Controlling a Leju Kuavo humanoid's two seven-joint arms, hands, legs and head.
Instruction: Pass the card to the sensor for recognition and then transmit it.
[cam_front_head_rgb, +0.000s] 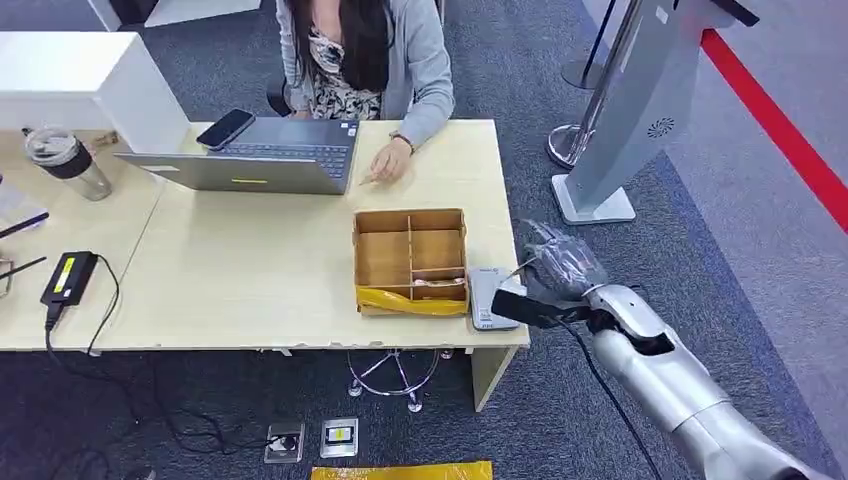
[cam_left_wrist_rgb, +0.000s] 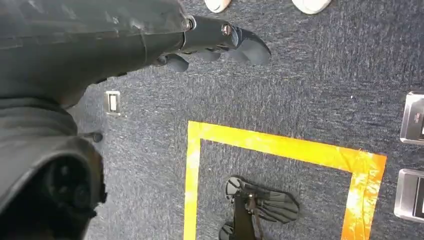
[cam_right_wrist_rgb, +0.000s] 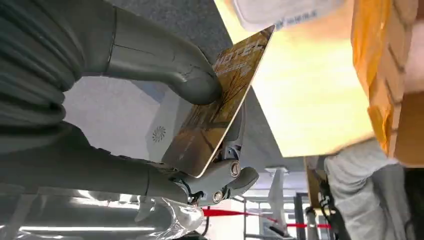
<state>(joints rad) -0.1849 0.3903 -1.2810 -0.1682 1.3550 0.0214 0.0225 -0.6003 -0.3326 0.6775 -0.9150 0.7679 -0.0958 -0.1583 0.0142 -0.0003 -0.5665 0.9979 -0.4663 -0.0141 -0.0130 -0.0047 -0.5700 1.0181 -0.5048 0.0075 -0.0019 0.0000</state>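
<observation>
My right hand (cam_front_head_rgb: 560, 275), wrapped in clear plastic, hovers just off the table's right edge. It pinches a golden-brown hotel card (cam_right_wrist_rgb: 215, 107) between the thumb (cam_right_wrist_rgb: 197, 82) and the darker fingers (cam_right_wrist_rgb: 227, 175). The card's far corner points toward the small grey-white sensor (cam_front_head_rgb: 487, 296), which lies at the table's front right corner; the sensor (cam_right_wrist_rgb: 285, 12) also appears just beyond the card in the right wrist view. The card is close to the sensor but apart from it. My left hand (cam_left_wrist_rgb: 220, 40) hangs over the carpet with its fingers extended and nothing in them.
A cardboard divider box (cam_front_head_rgb: 410, 258) with yellow tape stands left of the sensor. A person (cam_front_head_rgb: 365, 55) sits behind the table at a laptop (cam_front_head_rgb: 260, 155), one hand on the tabletop. A grey kiosk stand (cam_front_head_rgb: 630, 120) rises to the right. Yellow floor tape (cam_left_wrist_rgb: 280, 150) marks the carpet.
</observation>
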